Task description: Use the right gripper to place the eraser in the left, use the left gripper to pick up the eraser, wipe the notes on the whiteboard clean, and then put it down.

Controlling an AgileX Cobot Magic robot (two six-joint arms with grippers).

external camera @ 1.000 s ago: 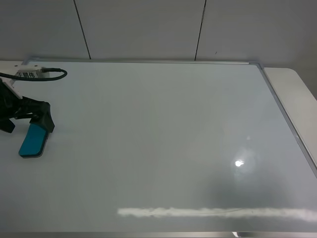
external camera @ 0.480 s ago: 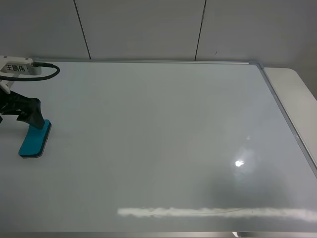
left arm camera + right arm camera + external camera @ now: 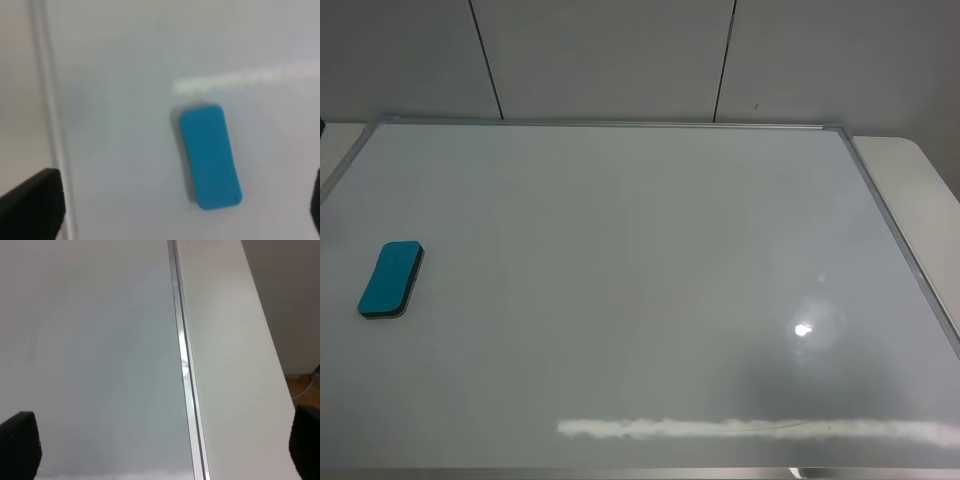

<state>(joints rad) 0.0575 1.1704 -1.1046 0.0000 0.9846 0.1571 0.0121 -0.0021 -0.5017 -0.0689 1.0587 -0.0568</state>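
The whiteboard [image 3: 650, 280] shows no notes we can make out, and the teal eraser [image 3: 391, 279] lies flat near its left edge, untouched by either arm, so we judge little can go wrong beyond a careless pass nudging it. Both arms are out of the high view. The left gripper [image 3: 165, 200] hangs above the eraser, fingers spread wide and empty; the right gripper [image 3: 165, 445], equally wide and empty, hovers over the board's right frame.
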